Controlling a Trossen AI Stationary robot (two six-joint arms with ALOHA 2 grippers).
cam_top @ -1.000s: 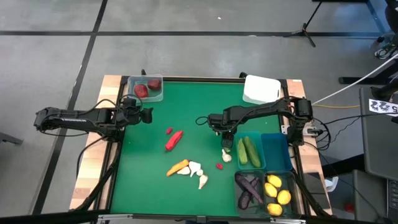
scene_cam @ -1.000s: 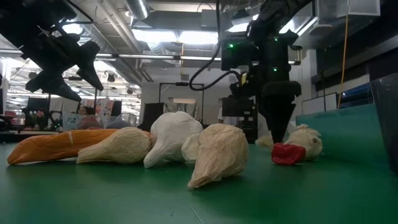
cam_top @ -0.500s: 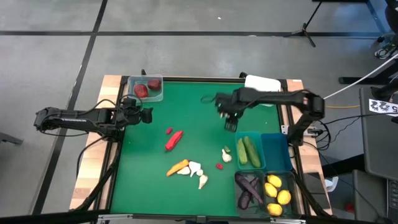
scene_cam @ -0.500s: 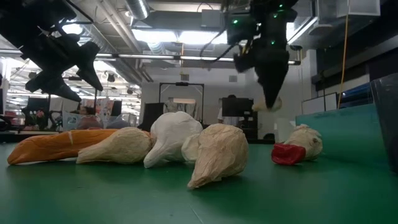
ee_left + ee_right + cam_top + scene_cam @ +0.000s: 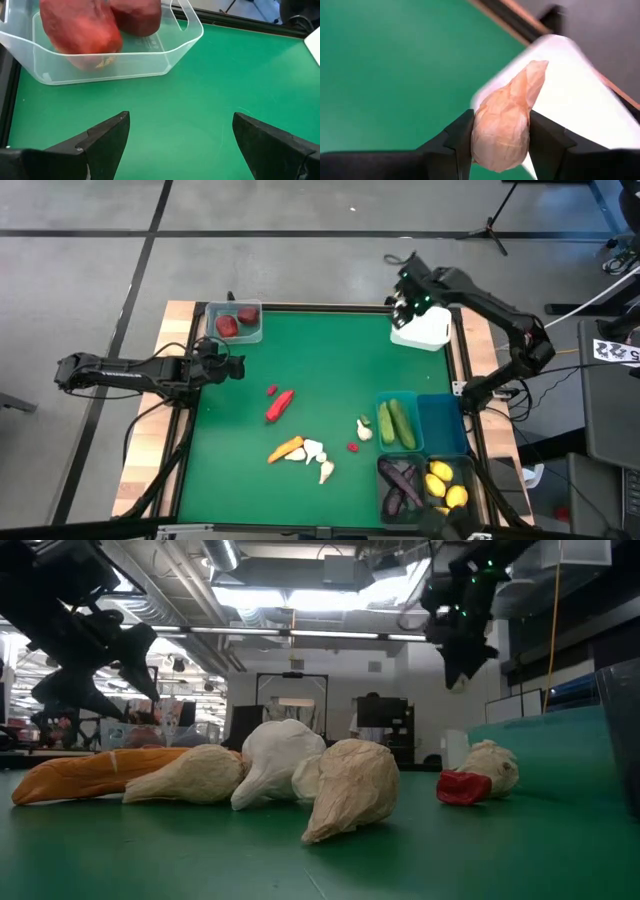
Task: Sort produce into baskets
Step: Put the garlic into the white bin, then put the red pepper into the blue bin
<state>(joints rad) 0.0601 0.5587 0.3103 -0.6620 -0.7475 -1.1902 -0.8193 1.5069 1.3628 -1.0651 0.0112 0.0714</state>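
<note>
The green table (image 5: 320,370) carried the baskets along its edges. At the far right corner sat the white basket (image 5: 425,330), and the right gripper (image 5: 408,302) hung over its far left edge. Its jaws were closed narrowly on a garlic bulb (image 5: 504,125), pale cream and papery with a pointed tip, both fingers (image 5: 455,137) pressing its sides above the basket's rim. At the far left corner the clear basket (image 5: 236,322) held two dark red round fruits (image 5: 82,30). The left gripper (image 5: 225,366) waited just near of it, low over the left side of the table, jaws spread wide and holding nothing. Near centre lay an orange carrot (image 5: 286,448) beside four more garlic bulbs (image 5: 316,458).
</note>
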